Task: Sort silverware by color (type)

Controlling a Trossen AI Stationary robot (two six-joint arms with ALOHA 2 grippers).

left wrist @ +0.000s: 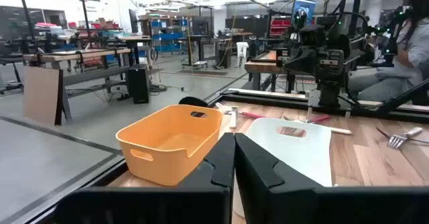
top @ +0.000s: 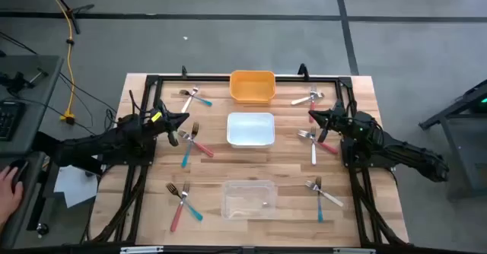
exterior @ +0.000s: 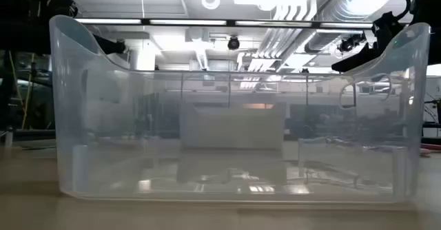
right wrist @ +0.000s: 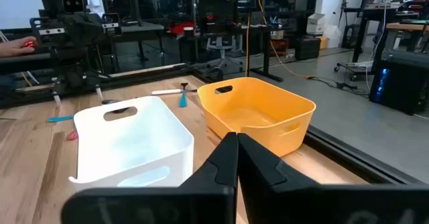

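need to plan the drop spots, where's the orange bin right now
In the high view the orange bin sits at the table's far edge, centred between both arms, directly behind the white bin.

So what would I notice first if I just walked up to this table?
Three bins in a row down the middle: orange bin at the far edge, white bin next, clear bin nearest. Little forks with pink, blue and white handles lie scattered on both sides. The left hand and right hand hover beside the white bin.

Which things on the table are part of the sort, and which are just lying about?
Job:
forks with pink, teal or white handles, scattered in small clusters
orange bin
white bin
clear bin

Lying about:
yellow cable on the floor
papers beside the table
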